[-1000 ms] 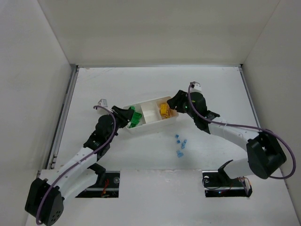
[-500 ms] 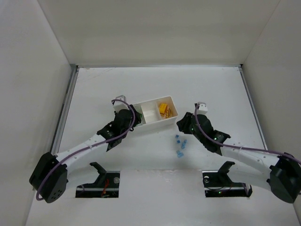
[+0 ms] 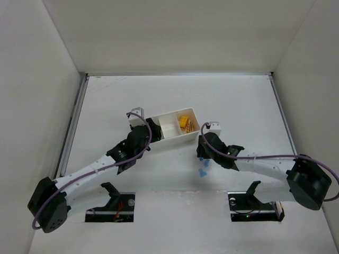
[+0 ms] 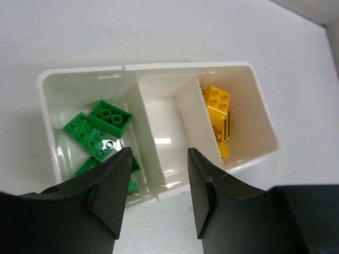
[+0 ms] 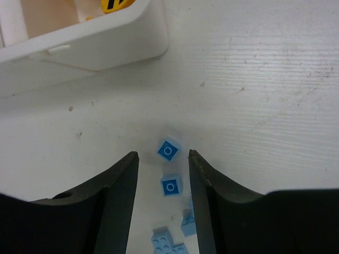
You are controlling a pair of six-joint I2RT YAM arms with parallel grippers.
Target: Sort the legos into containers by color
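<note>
On the white desk (image 3: 238, 106), my right jaws gape astride blue legos (image 5: 170, 186); left jaws gape above the tray (image 4: 175, 66).

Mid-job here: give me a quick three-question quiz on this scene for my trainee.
1. True or false: the middle compartment of the tray holds no bricks.
2. Which colour of brick lies loose on the table? A green; B blue; C yellow.
3. Which gripper hangs open over the tray?
Key: 1 true. 2 B, the blue bricks. 3 the left gripper.
</note>
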